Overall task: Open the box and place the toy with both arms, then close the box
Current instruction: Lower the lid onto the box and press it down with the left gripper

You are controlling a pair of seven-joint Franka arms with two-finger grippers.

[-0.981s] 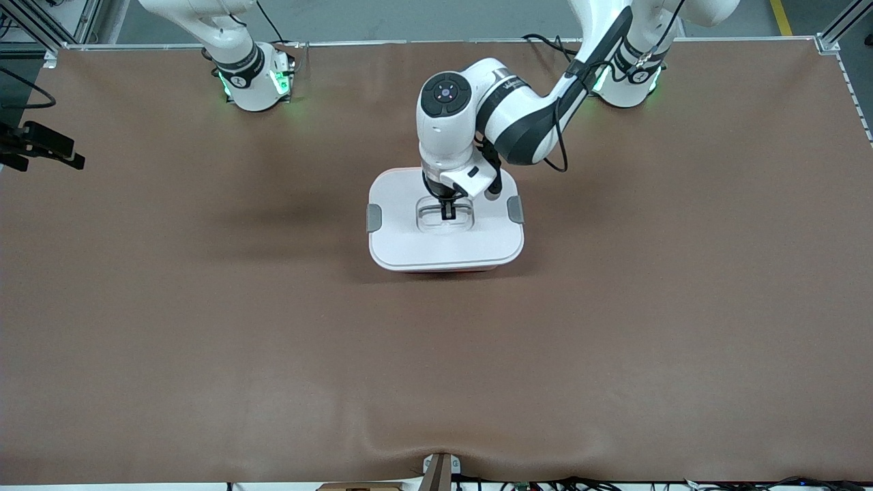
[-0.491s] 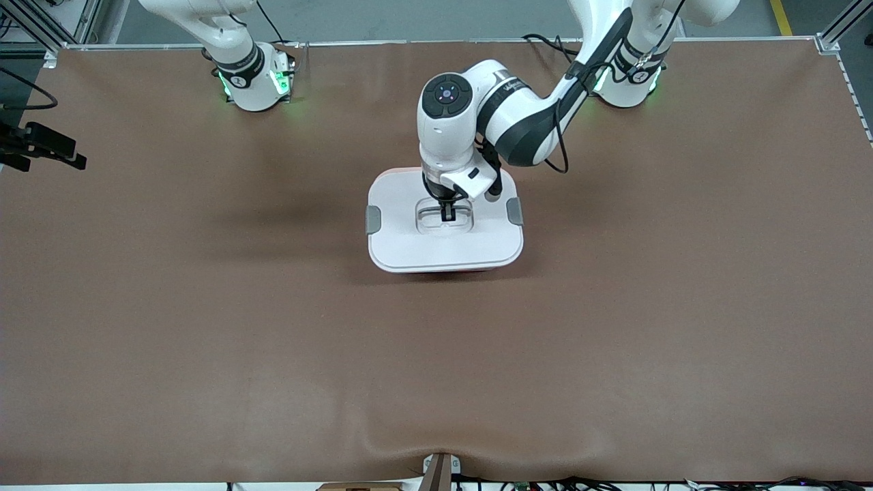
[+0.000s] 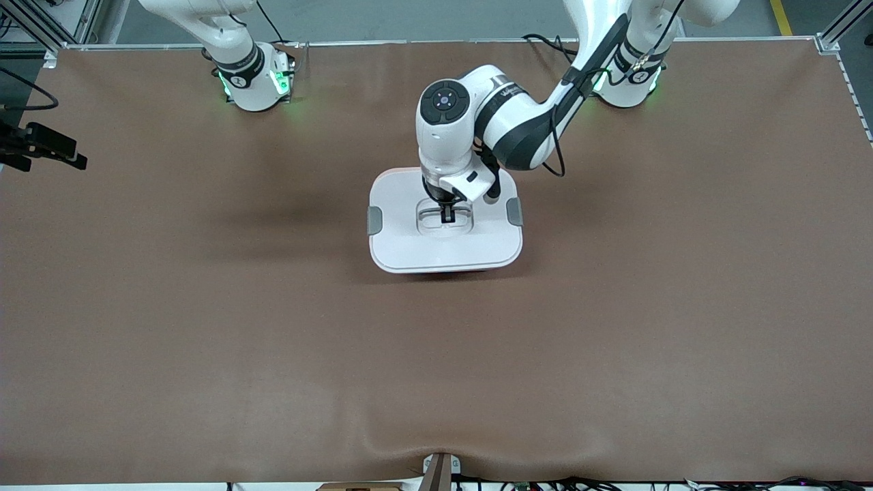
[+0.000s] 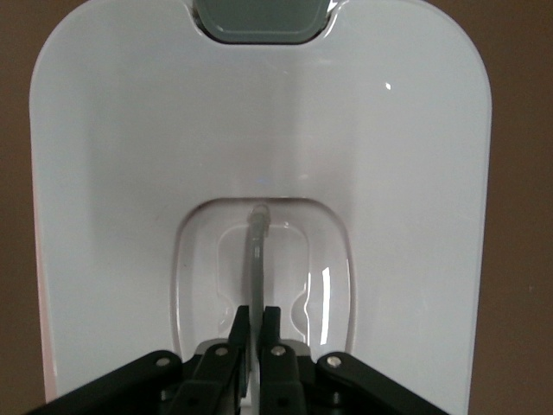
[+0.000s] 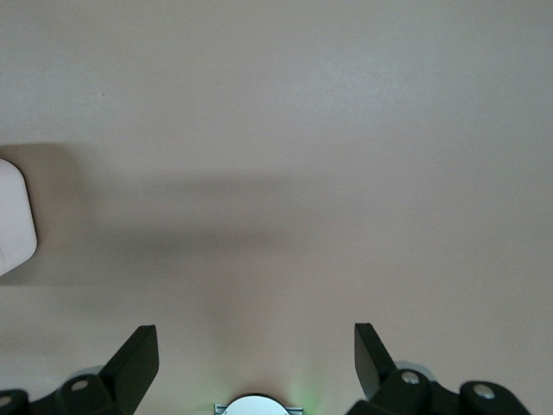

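The box (image 3: 446,228) is seen mid-table, white lid (image 4: 259,164) on, grey clips (image 3: 374,219) at both ends. The left gripper (image 3: 447,215) is set down in the lid's recessed handle (image 4: 256,251), fingers (image 4: 271,324) pinched narrow on the handle bar. The right gripper (image 5: 256,363) is parked over bare table (image 5: 346,130) toward the right arm's end, fingers spread wide (nothing held); that arm waits. The toy is not seen.

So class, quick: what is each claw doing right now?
Left claw: closed on the box lid's handle.
Right claw: open, holding nothing, over bare table.
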